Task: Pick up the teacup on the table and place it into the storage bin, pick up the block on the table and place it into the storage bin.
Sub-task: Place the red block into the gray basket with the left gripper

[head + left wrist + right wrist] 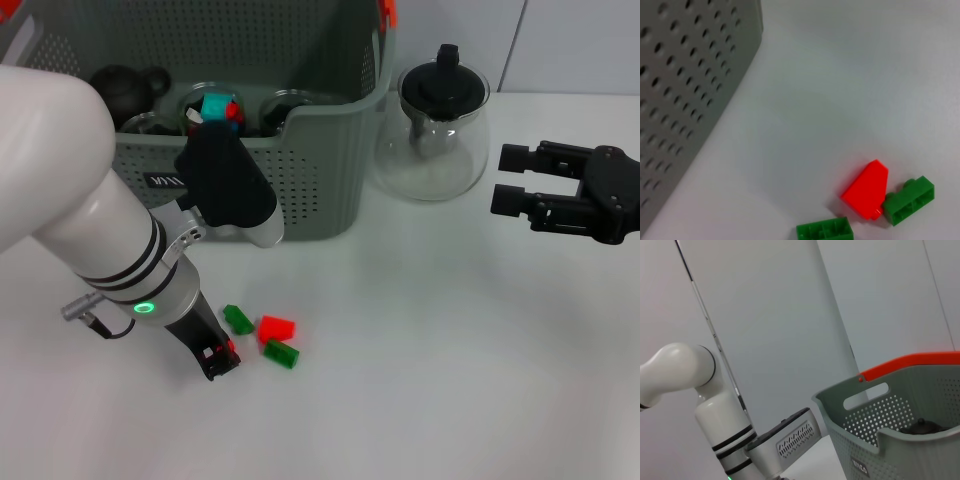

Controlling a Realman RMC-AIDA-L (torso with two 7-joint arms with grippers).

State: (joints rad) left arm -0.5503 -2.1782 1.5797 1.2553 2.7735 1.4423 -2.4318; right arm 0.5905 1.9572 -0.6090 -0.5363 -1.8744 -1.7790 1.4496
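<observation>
The left gripper [220,362] sits low over the white table [450,350], its tip just beside the blocks; whether its fingers are spread or closed I cannot tell. Beside it lie a red block [276,328] with a green block [238,319] and another green block [282,353] flanking it (all three touching or nearly so). Behind stands the storage bin [320,170], holding dark teaware. A glass teapot [432,130] stands next to the bin. The right gripper [522,178] hovers well apart, fingers spread and empty.
</observation>
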